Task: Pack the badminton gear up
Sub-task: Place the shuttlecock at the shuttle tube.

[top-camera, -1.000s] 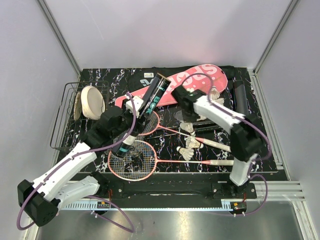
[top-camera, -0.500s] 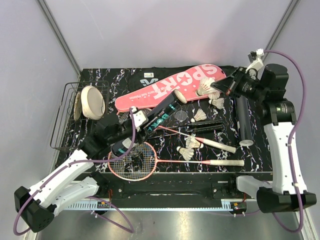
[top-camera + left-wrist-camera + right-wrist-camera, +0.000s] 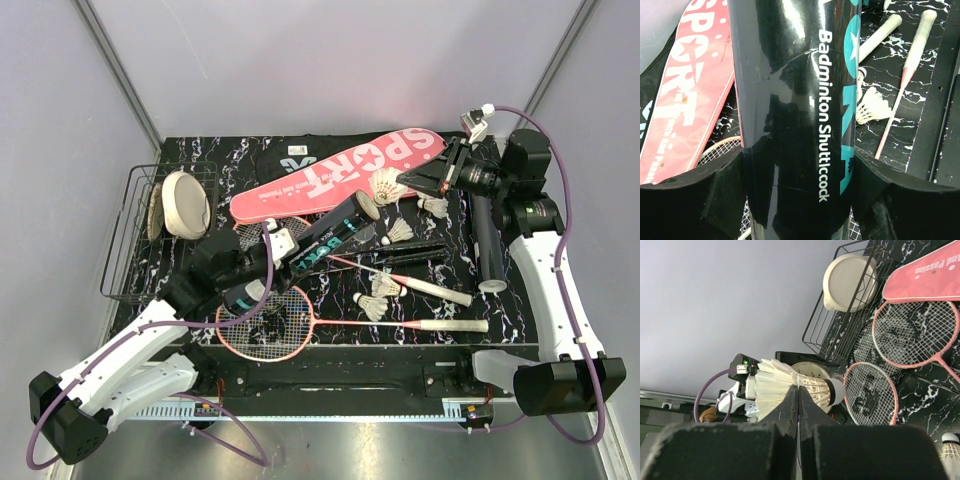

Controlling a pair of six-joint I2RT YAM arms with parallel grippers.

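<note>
My left gripper is shut on the dark tube, lettered "Badminton Shuttlecock" in the left wrist view, and holds it tilted with its open end towards the right. My right gripper is shut on a white feather shuttlecock, pinching its feathers, with the cork pointing at the tube's mouth. Two pink-framed rackets lie on the table. Several shuttlecocks lie near their white handles. The pink "SPORT" case lies on the black bag at the back.
A black wire basket at the left holds a cream round disc. A second dark tube lies at the right edge. A black bar lies across the middle.
The right arm rose and now brings a shuttlecock towards the tube's mouth. The left gripper tilted the tube to the right.
</note>
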